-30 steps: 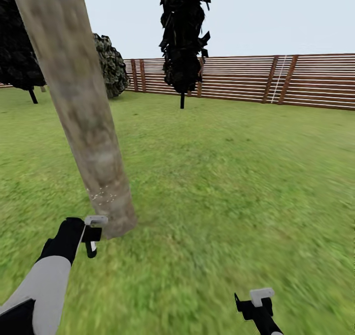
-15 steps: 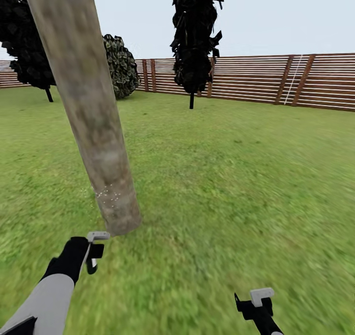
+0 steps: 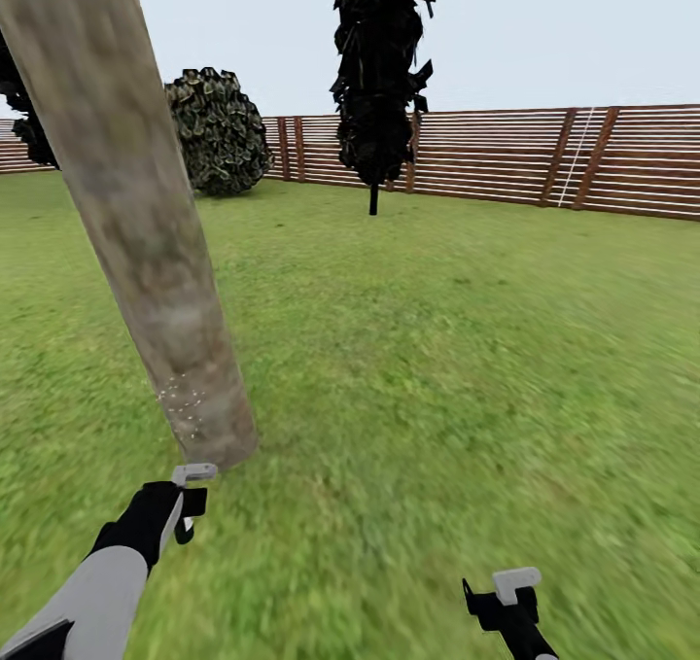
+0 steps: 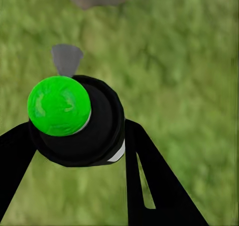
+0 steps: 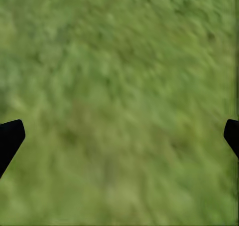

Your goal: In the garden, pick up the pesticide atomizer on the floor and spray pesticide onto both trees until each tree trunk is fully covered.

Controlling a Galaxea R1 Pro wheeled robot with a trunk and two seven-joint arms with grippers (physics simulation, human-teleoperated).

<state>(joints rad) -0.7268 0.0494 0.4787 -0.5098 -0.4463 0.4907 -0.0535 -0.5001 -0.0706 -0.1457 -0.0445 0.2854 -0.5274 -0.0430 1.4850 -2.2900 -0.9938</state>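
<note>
since half a second ago the whole head view is panning, so the thick pale beige-grey tree trunk point(image 3: 146, 242) is now sitting further toward the left edge, and the round dark leafy bush point(image 3: 219, 130) is showing more fully beside it. relative to the trunk's foot, the left pincer point(image 3: 185, 504) is keeping about the same place, just in front of the base.

that left pincer is gripping the pesticide atomizer, a black round-bodied bottle with a bright green cap point(image 4: 74, 118); in the left wrist view its two black fingers point(image 4: 149, 181) are pressing on either side of the body, and a small grey nozzle is pointing toward the trunk's foot. tiny whitish specks of pesticide point(image 3: 183, 402) are dotting the lowest part of the trunk, while the bark above is looking bare.

the right pincer point(image 3: 506, 597) is hanging low over the green grass floor point(image 3: 437, 349), well apart from the trunk; in the right wrist view its black fingertips point(image 5: 10, 138) are standing wide apart with nothing between them.

a black-foliaged conifer point(image 3: 379, 67) is standing before the brown slatted wooden fence point(image 3: 544, 159).
</note>
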